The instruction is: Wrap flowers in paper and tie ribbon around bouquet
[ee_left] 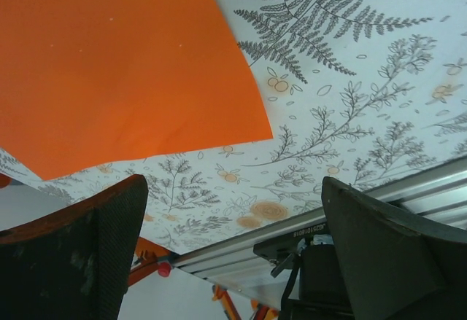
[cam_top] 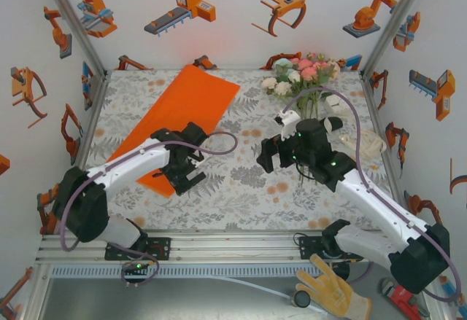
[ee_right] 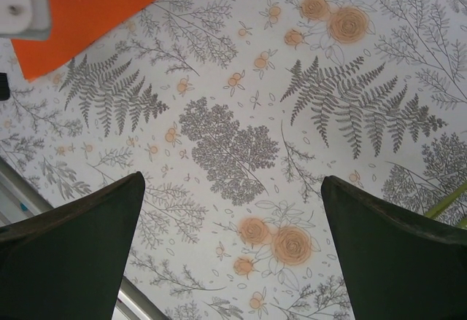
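White walls w/ orange robot-arm stickers (cam_top: 186, 10) box in a fern-print tabletop (cam_top: 248, 196). The paper (cam_top: 186, 105) lies flat, diagonal, rear left; the flowers (cam_top: 303, 72) sit rear right, well apart. Left jaws wide by the paper's near corner, right jaws wide over bare print, nothing held. Prob. next: lower left gripper, close it on the paper's near corner; flowers stay put. No legible writing; rail tag (ee_left: 305, 234) too small to read.

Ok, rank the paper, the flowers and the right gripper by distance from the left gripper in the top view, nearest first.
1. paper: its near end lies right beside the left gripper.
2. right gripper: off to the right, about level with it.
3. flowers: far back on the right.
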Controlling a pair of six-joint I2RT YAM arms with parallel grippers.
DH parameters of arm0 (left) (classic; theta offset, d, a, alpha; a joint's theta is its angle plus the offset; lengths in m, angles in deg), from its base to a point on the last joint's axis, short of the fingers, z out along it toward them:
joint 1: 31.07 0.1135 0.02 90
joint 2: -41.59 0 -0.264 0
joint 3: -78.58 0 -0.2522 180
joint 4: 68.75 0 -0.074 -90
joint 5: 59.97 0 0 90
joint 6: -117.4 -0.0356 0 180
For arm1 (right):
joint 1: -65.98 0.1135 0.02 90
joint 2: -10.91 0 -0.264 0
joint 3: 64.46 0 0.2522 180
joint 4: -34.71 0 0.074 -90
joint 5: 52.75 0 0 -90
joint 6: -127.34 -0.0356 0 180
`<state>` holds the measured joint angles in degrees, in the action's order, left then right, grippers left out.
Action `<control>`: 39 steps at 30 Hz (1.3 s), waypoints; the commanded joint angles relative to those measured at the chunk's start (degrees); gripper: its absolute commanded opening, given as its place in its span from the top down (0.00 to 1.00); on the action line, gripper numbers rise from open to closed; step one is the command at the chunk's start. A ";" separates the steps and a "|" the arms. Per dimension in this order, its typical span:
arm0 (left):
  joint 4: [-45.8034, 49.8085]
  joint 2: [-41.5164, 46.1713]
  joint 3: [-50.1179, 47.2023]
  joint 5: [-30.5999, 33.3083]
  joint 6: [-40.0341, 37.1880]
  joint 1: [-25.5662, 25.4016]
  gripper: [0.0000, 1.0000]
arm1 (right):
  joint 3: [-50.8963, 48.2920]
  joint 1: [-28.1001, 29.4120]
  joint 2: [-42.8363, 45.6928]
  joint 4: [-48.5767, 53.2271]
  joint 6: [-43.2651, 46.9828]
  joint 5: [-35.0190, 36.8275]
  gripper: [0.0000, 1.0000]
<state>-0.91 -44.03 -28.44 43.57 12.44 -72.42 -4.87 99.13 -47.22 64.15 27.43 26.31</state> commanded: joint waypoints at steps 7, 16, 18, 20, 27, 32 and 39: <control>-4.89 -7.80 -1.95 5.01 -0.97 -0.58 0.23 | -1.17 -0.01 2.41 1.54 1.69 2.85 0.01; -4.48 -11.97 -3.34 4.97 0.41 -0.96 0.22 | -1.18 -0.01 3.07 2.50 2.28 3.07 0.01; -5.38 -12.44 -3.67 6.56 0.61 -0.98 0.24 | -1.18 -0.02 3.10 2.49 2.13 3.10 0.01; -5.70 -13.04 -4.02 8.09 0.93 -1.07 0.27 | -1.17 -0.06 3.20 2.61 2.10 3.29 0.01; -6.09 -11.69 -4.16 9.20 1.73 -1.02 0.48 | -1.71 -0.03 3.81 2.70 1.49 3.29 0.01; -6.04 -8.68 -4.53 8.89 2.56 -1.15 0.68 | -1.02 -0.01 3.51 3.07 1.52 3.20 0.01; -6.11 -6.00 -3.65 7.21 3.05 -1.19 1.00 | -0.21 -0.01 4.10 3.08 -0.92 4.50 0.02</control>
<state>-7.83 -52.53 -32.68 51.68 14.91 -73.16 -5.88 99.13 -44.36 66.25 28.02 29.45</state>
